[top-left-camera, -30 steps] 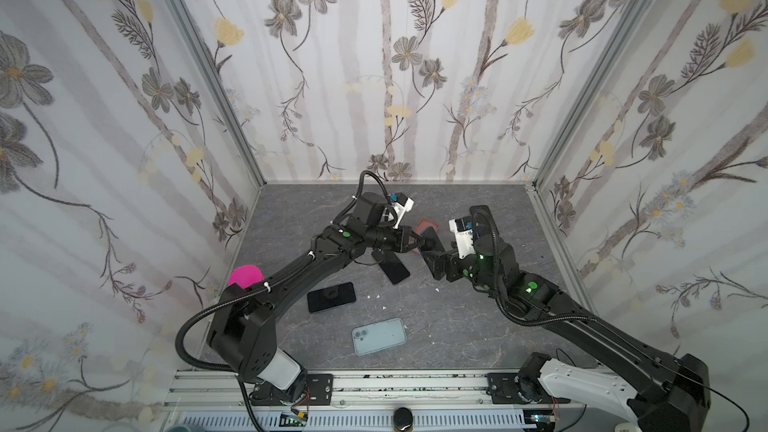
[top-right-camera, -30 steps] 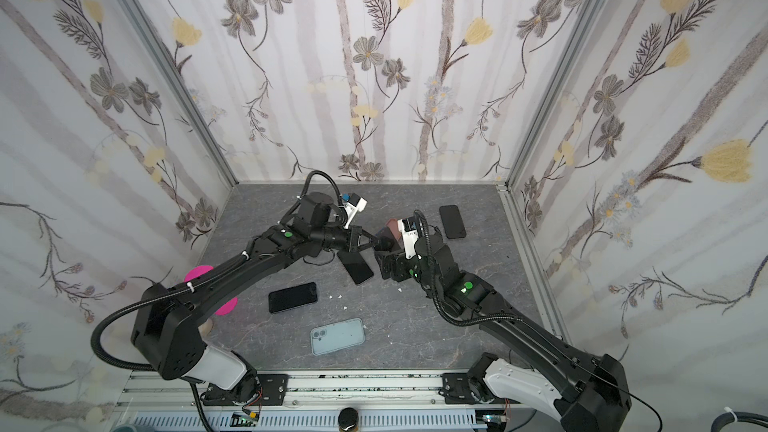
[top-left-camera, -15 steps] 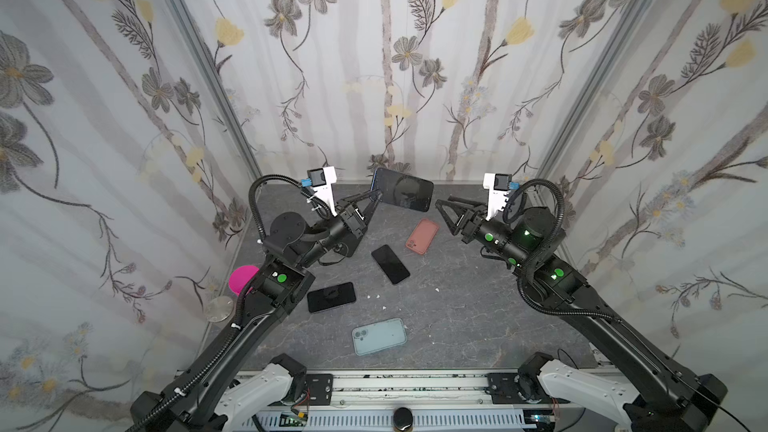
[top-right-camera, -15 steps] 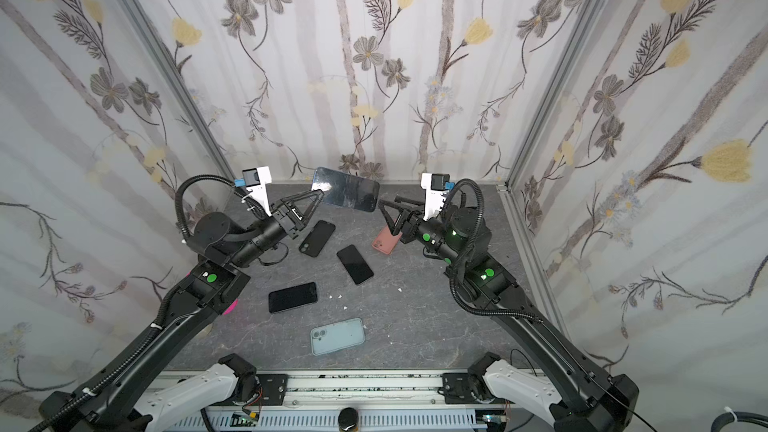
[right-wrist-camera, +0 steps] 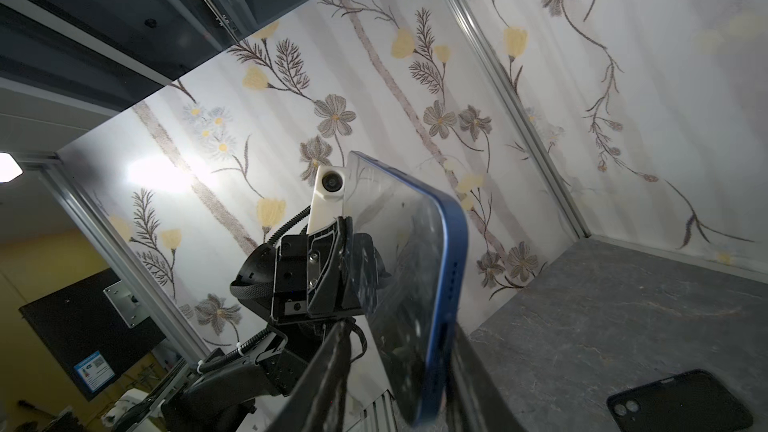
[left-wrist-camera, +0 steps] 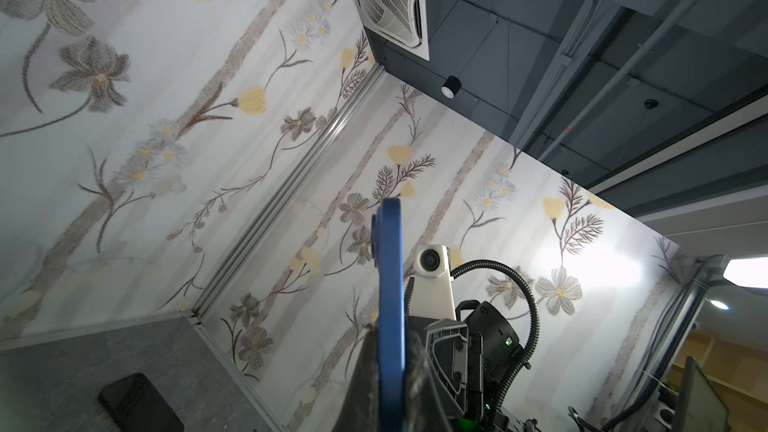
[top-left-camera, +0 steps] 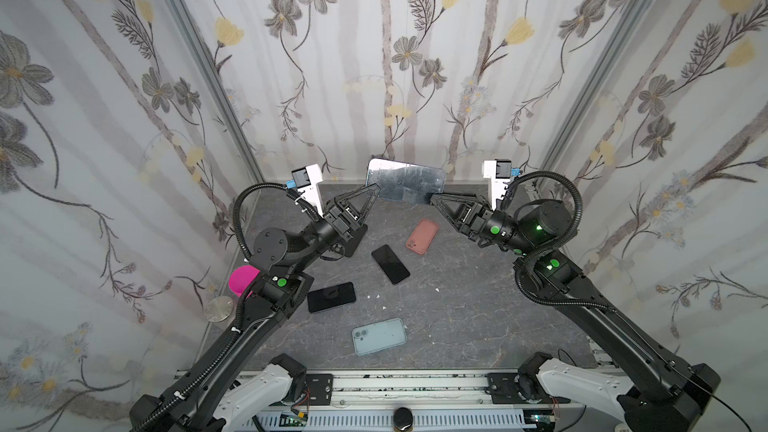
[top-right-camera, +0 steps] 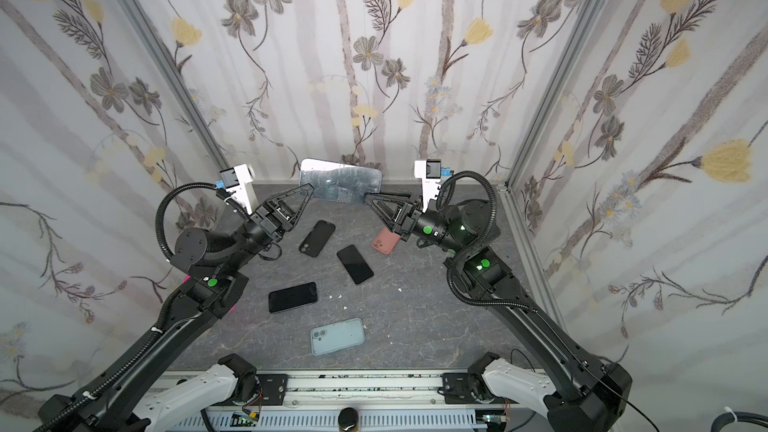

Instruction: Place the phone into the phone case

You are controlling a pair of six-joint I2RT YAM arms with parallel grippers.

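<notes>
Left gripper (top-left-camera: 374, 189) has its fingers (left-wrist-camera: 361, 367) pinched on the left short end of the phone (top-left-camera: 405, 182), one on the screen side and one behind. In the left wrist view the blue phone edge (left-wrist-camera: 390, 284) stands straight up out of the clamp.

Right gripper (top-left-camera: 433, 198) has its fingers (right-wrist-camera: 328, 376) on either side of the phone's right short end, the end with the port. One is on the glass side and one on the back. Cannot tell whether they press on it or just flank it.

The phone (top-right-camera: 340, 180) hangs in the air between the two grippers. Its long side is roughly level and its screen faces the top cameras. It is high over the middle of the table, well out from the back wall.

On the table:
- The pink case (top-left-camera: 422, 236) lies flat, just beneath the right gripper in both top views.
- The black case (top-right-camera: 316, 238) lies camera-hole up beside the left arm's wrist. The arm hides it in a top view.
- One black phone (top-left-camera: 390, 263) sits mid-table and a second black phone (top-left-camera: 331, 297) lies nearer the left arm.
- A pale blue piece (top-left-camera: 379, 335) lies near the front edge. Cannot tell whether it is a case or a phone.

All of these are well apart from the held phone.
</notes>
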